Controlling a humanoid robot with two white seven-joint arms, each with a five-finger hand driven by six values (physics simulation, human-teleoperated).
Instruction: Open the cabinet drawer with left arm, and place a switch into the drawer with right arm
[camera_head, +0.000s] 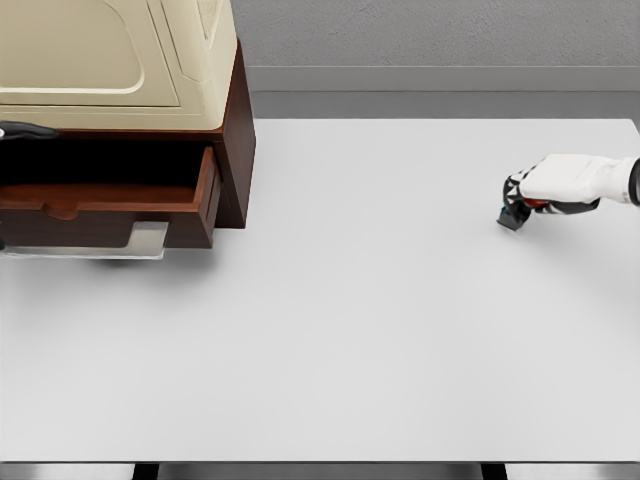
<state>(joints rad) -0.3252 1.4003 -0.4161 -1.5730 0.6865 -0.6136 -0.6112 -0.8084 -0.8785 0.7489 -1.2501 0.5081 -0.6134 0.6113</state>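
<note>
Grey wall and a pale, matte counter (380, 330) frame the scene — a broad, smooth slab with nothing on its middle. At the far left stands the cabinet (232, 130): dark reddish-brown wood sides under a cream, glossy moulded top with rounded panel lines. Its drawer (150, 205) is pulled out toward the viewer, the boxy wooden tray exposed and its cavity in shadow, so the opening step appears done. A thin dark tip at the left edge, just above the drawer, may belong to the left arm; its fingers cannot be made out.

Well apart, at the right edge, the right hand (525, 205) — white shell, black jointed fingers — curls downward around a small dark object with a red part, presumably the switch (516, 217), near the counter. Judged from this grip, the hand is clenched on it for carrying leftward to the open drawer.
</note>
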